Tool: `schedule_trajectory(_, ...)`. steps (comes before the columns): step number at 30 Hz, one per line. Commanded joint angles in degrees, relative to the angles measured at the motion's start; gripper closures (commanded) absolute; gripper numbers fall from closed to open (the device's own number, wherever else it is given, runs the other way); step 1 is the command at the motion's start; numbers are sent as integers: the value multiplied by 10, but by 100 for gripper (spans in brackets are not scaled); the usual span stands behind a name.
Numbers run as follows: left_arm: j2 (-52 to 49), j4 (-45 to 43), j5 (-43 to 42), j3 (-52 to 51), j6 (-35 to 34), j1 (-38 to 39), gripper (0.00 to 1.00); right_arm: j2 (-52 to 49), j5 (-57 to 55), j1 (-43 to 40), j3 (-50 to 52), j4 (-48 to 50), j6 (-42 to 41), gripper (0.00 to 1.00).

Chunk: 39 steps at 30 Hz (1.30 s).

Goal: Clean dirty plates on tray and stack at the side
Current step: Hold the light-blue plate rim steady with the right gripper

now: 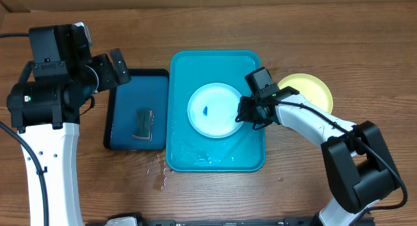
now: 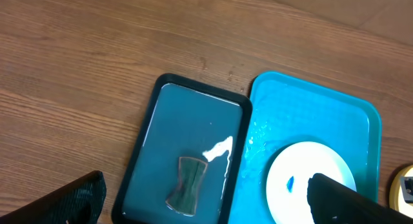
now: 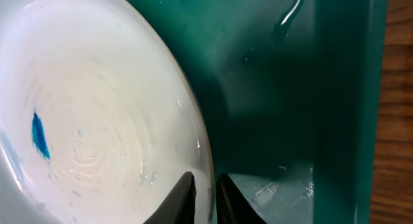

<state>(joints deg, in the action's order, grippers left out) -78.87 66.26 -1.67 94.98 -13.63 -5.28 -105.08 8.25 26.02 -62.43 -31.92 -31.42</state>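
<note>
Pinching the right edge of the white plate (image 1: 215, 111), the right gripper (image 1: 245, 116) has its two fingers (image 3: 184, 198) drawn close together. In the wrist view the rim sits in the narrow slot between them, one finger over the plate's pale inside and the other just outside it. That plate lies flat in the middle of the turquoise tray (image 1: 195, 155), which fills the centre of the overhead frame. A small blue smear (image 1: 206, 111) shows a little left of the plate's centre. Wet patches glisten on the tray floor near its lower edge.

Just right of the tray, in the upper right part of the frame, a yellow-green plate (image 1: 307, 89) rests on the wooden tabletop (image 1: 273, 200). The right arm crosses part of it, and I cannot tell whether more than one plate is stacked there.

Left of the turquoise tray, with their sides touching or nearly so, sits a smaller dark blue tray (image 1: 127, 96) with a black rim and a sheen of water in it. A grey-green pad (image 1: 143, 124) with a pinched waist lies in its lower half. A few droplets (image 1: 159, 170) dot the tabletop below the gap between the two trays.

At the upper left, the left gripper (image 1: 112, 64) hangs above the dark tray's upper left corner, spread wide and holding nothing.
</note>
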Motion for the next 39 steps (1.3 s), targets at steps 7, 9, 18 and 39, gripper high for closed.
schedule_trajectory(7, -2, -1, 4, 4, -7, 0, 0, 15, 7, -4, -10, -11, 6, 76)
schedule_trajectory(9, -2, -1, 4, 4, -7, 0, 0, 15, 4, -4, -10, -11, 12, 75)
schedule_trajectory(18, -2, -1, 4, 4, -7, 0, 0, 15, 2, -4, -10, -11, 16, 74)
schedule_trajectory(39, -2, -1, 4, 4, -7, 0, 0, 11, 0, -3, -9, -9, 18, 87)
